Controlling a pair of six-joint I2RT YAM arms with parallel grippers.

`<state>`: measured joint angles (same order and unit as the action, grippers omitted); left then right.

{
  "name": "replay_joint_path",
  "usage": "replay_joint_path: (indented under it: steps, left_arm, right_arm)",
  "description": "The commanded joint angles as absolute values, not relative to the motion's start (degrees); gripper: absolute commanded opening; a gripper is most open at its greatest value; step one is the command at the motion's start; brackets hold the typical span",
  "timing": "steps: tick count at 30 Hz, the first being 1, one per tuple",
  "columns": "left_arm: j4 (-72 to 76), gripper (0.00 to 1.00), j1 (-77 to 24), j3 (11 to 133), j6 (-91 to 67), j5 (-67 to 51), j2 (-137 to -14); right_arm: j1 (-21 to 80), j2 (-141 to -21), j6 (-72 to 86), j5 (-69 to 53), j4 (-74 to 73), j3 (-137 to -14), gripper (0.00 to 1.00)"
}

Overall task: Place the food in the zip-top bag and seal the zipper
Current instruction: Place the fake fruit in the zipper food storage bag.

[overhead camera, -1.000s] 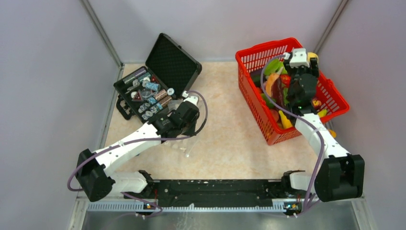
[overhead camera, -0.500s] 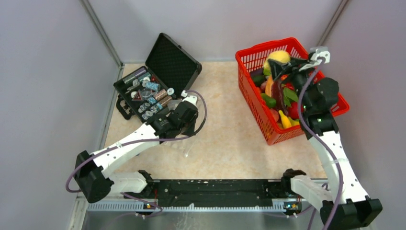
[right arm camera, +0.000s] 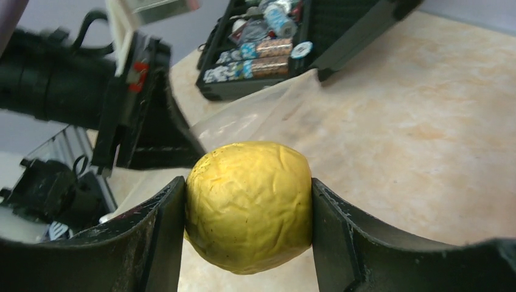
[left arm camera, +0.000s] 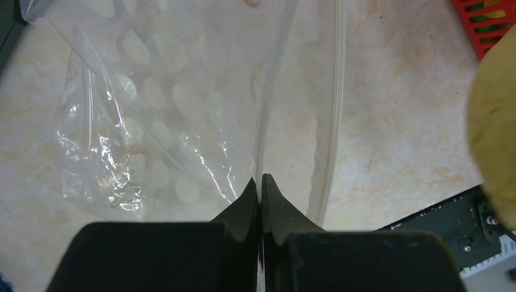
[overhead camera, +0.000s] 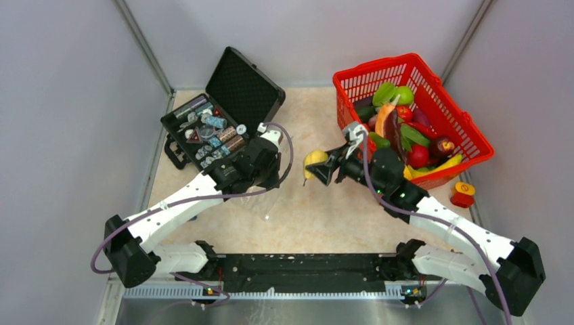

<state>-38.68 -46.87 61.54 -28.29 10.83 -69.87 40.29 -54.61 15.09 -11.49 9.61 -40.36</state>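
beige marbled tabletop [overhead camera: 325, 217], pale grey walls [overhead camera: 304, 34]

Soft, even light falls from overhead in the top view, leaving only faint shadows on the table [overhead camera: 325, 210]. In the left wrist view, white glints streak the zip-top bag [left arm camera: 122, 140] toward 9 o'clock, and the yellow toy fruit [left arm camera: 496, 121] at 3 o'clock is a blur. The right wrist view shows that fruit sharp at centre, while the black case [right arm camera: 341, 30] at 12 o'clock goes soft.
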Motion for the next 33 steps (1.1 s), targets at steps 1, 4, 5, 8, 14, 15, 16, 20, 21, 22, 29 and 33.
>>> replay_joint_path:
  steps: [1, 4, 5, 8, 14, 15, 16, 20, 21, 22, 29, 33]
  left_arm:
    - [-37.44, 0.00, -46.68, 64.16, -27.80, 7.90, -69.65]
    - [-37.75, 0.00, -46.67, 64.58, -27.85, 7.03, -70.56]
    - [-37.85, 0.00, -46.68, 64.56, -27.94, 6.75, -70.82]
    - [-38.04, 0.00, -46.68, 64.65, -28.18, 5.94, -71.19]
    - [-38.07, 0.00, -46.68, 64.88, -27.97, 5.13, -70.93]
    - [-38.17, 0.00, -46.74, 65.01, -27.95, 5.10, -71.01]
    - [-38.31, 0.00, -46.68, 65.06, -28.03, 5.10, -70.99]
    - [-37.70, 0.00, -46.67, 65.10, -28.34, 4.45, -70.58]
    - [-37.56, 0.00, -46.67, 65.20, -28.56, 4.36, -70.43]
    - [-37.47, 0.00, -46.67, 65.19, -28.71, 4.35, -70.22]
    - [-36.77, 0.00, -46.67, 65.17, -29.53, 5.97, -68.47]
    - [-35.86, 0.00, -46.67, 65.63, -29.54, 3.89, -68.45]
  right_arm:
    - [47.40, -55.21, 11.80, -5.49, 23.42, -37.89, 0.26]
    - [49.43, -57.20, 11.76, -5.29, 28.66, -36.00, 0.25]
    - [49.75, -57.74, 12.07, -5.53, 30.32, -35.53, 0.25]
    - [50.45, -60.07, 12.82, -5.75, 34.30, -35.03, 0.24]
    - [50.86, -63.77, 12.90, -5.98, 39.95, -35.36, 0.24]
    - [50.89, -64.30, 13.06, -5.76, 40.47, -35.38, 0.24]
    - [50.94, -64.90, 13.01, -5.53, 40.93, -35.29, 0.24]
    - [50.96, -67.52, 12.84, -5.51, 41.66, -34.61, 0.24]
    - [51.04, -67.84, 12.51, -5.27, 41.63, -34.26, 0.24]
    - [51.01, -67.98, 11.95, -5.12, 41.36, -33.81, 0.24]
    - [50.99, -66.55, 6.25, -2.21, 33.83, -31.82, 0.24]
    - [51.23, -66.78, 5.42, -1.30, 30.00, -33.93, 0.26]
